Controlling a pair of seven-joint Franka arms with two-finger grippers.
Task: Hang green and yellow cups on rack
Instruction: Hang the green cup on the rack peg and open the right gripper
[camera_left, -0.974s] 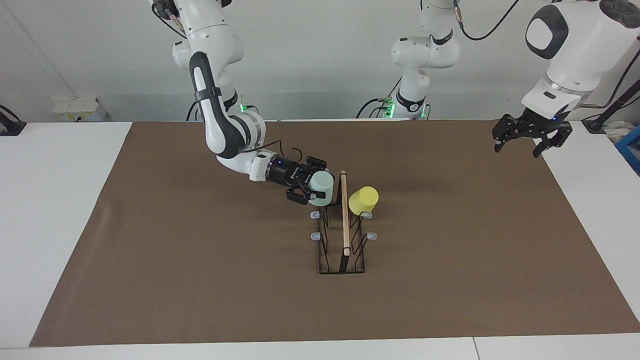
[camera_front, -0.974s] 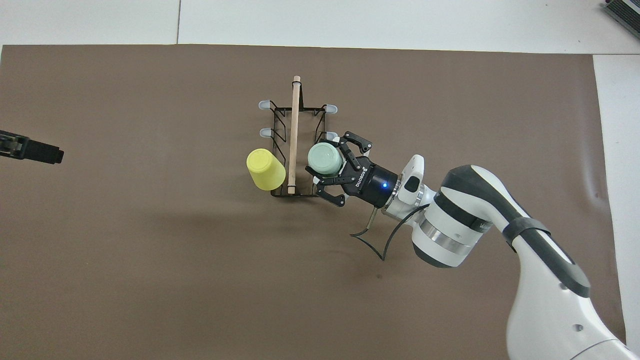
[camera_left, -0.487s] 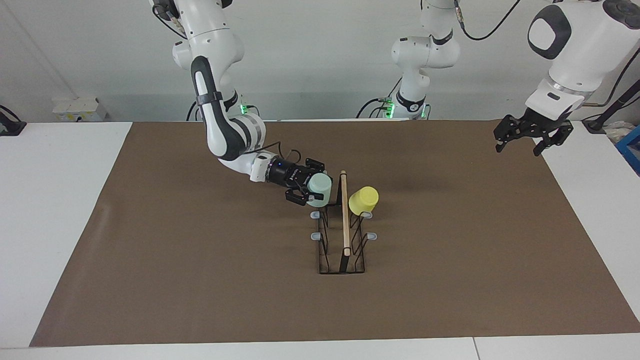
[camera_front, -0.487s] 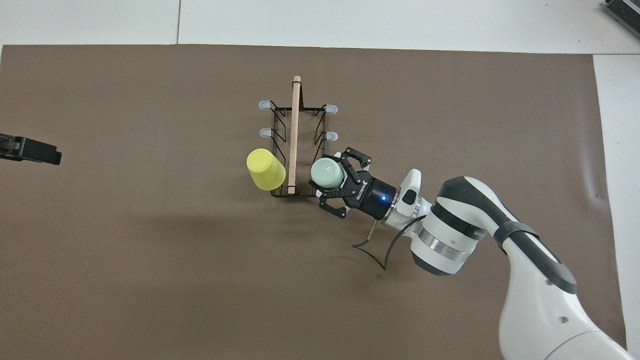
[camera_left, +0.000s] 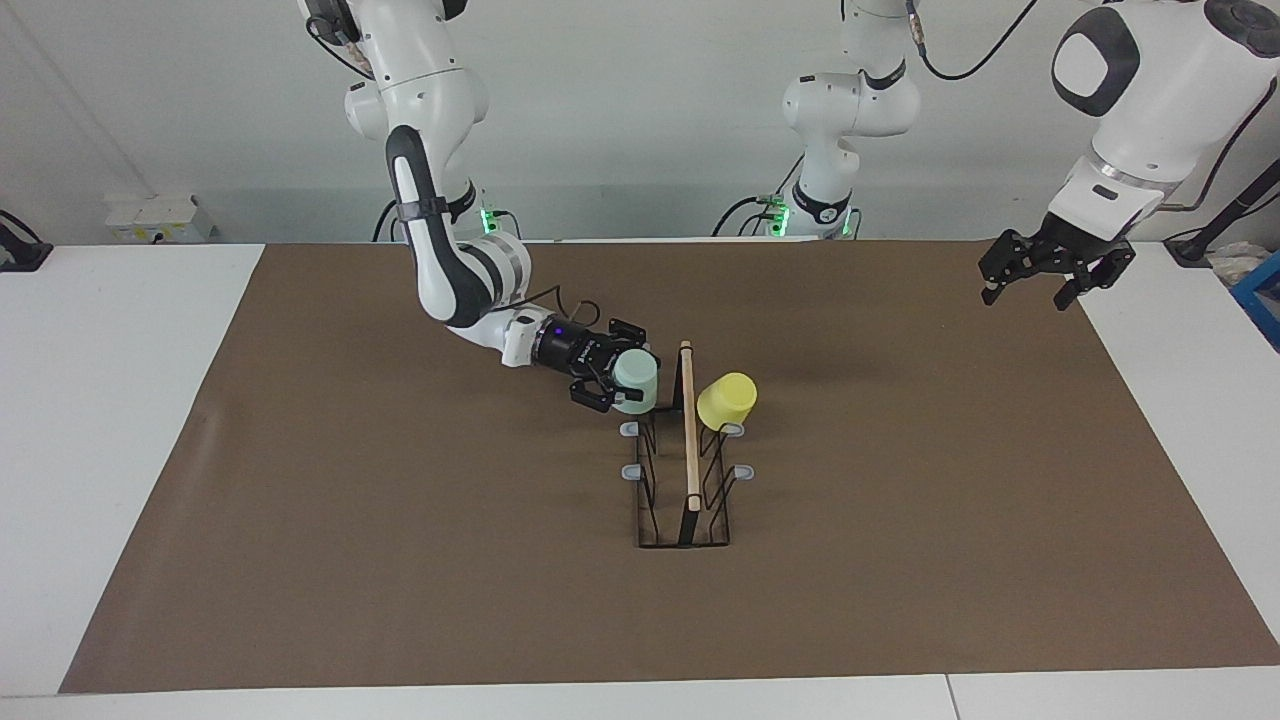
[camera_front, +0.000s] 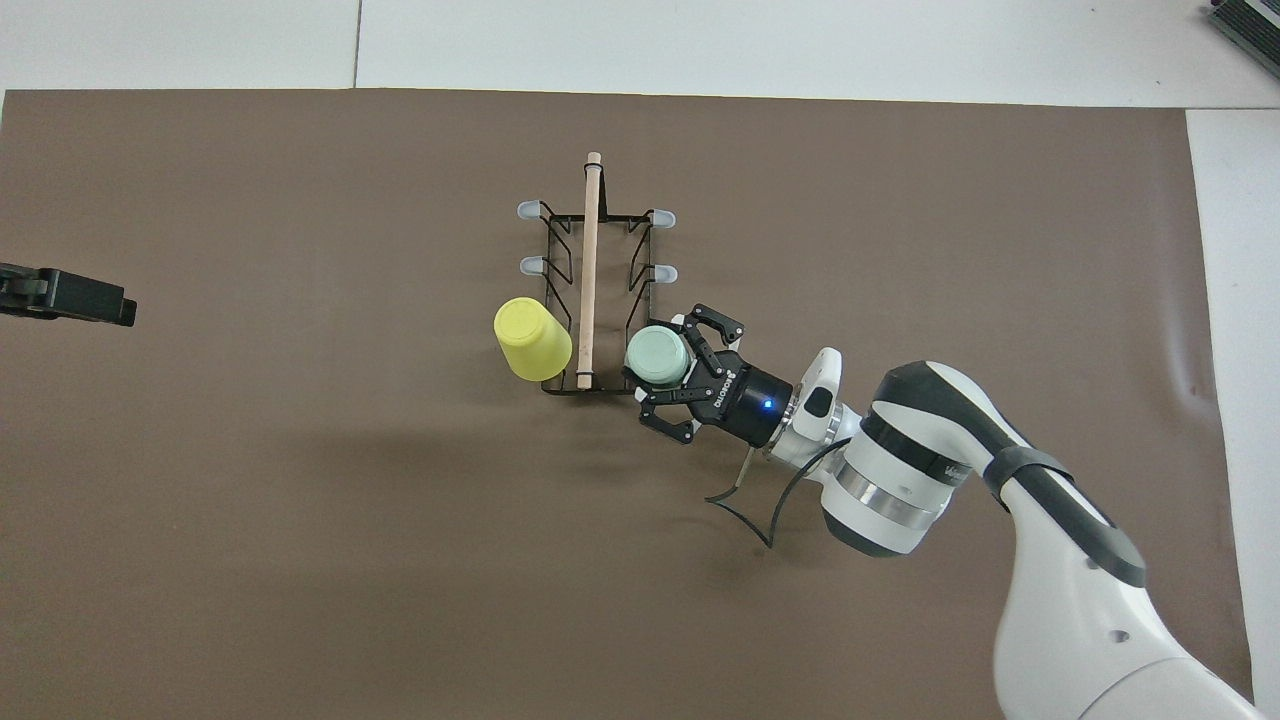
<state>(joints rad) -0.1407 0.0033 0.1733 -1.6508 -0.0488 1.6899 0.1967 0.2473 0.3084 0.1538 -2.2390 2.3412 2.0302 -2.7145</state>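
My right gripper has its fingers clamped on the mint green cup, bottom-up over the rack's robot-end prong. The yellow cup hangs alongside. The left gripper waits spread over the surface's edge.

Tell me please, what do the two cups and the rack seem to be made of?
Green cup and yellow cup: probably plastic, since each has one even, opaque colour and a smooth, matte surface. Rack: thin black wire, likely coated metal. The rod along its top looks like light, unpainted wood. The prong tips are pale grey caps, perhaps rubber or plastic; which one is unclear.
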